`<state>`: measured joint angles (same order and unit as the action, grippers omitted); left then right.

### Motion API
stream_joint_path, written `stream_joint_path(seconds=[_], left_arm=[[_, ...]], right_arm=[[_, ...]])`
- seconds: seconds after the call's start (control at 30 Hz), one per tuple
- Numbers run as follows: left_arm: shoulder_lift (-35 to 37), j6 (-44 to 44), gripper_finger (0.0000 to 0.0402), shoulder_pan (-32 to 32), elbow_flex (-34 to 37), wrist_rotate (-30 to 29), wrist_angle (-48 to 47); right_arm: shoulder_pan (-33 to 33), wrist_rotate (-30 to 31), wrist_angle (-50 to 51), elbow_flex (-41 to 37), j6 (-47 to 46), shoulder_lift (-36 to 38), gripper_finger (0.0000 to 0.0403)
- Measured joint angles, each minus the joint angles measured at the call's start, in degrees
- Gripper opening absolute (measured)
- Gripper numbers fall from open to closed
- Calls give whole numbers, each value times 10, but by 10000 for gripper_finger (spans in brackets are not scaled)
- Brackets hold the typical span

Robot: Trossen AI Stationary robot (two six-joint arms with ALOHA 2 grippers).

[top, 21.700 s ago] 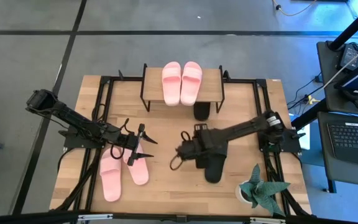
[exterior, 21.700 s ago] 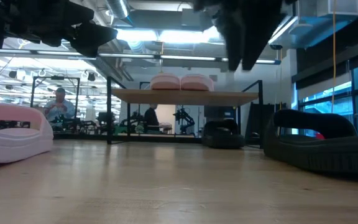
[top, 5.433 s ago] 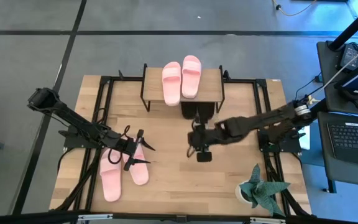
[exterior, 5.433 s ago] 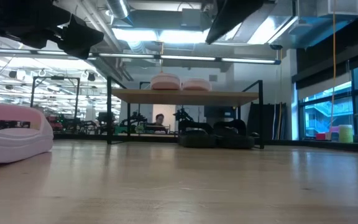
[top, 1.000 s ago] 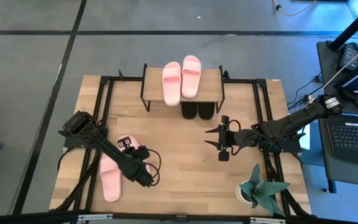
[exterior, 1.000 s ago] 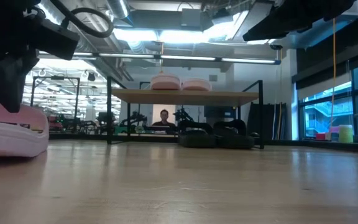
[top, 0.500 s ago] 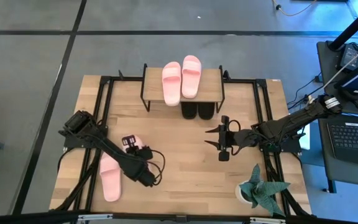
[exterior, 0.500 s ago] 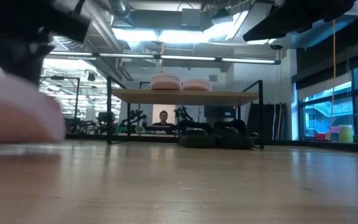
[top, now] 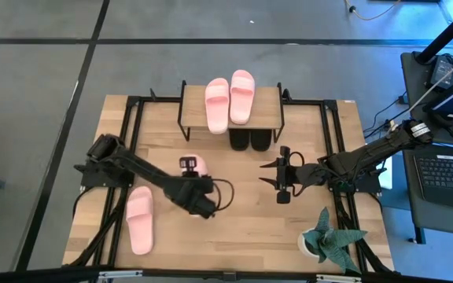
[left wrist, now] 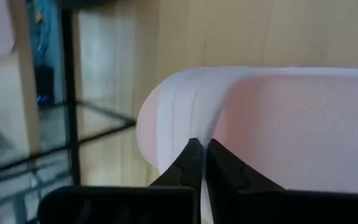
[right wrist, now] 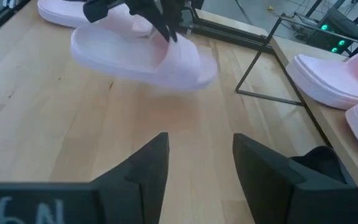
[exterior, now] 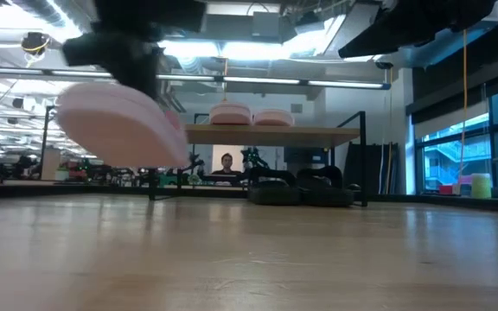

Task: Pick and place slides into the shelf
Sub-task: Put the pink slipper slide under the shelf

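Left pincer pinches one pink slide aloft; right pincer spread; two pink slides top the shelf.

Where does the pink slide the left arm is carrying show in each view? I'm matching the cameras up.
High view: carried pink slide at table centre, mostly under the left gripper.
Low view: blurred, off the tabletop, upper left.
Left wrist view: centre and right, pinched at its edge.
Right wrist view: lifted, upper left.
Shared landmark: the shelf, holding two pink slides.
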<state>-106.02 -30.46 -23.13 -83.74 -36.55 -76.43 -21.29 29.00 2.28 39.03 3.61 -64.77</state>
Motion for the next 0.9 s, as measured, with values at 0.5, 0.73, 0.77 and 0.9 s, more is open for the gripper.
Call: stream_joint_path(seconds=[0.5, 0.73, 0.77, 0.9], left_arm=[[0, 233, 0, 129, 27, 3, 202], [0, 285, 0, 175, 68, 0, 283], [0, 293, 0, 181, 73, -1, 293], [0, 329, 0, 202, 103, -2, 354]], right_arm=[[0, 0, 70, 0, -21, 0, 180], [0, 0, 70, 0, -18, 0, 180], [0, 0, 70, 0, -18, 0, 180], [0, 0, 70, 0, -18, 0, 180]])
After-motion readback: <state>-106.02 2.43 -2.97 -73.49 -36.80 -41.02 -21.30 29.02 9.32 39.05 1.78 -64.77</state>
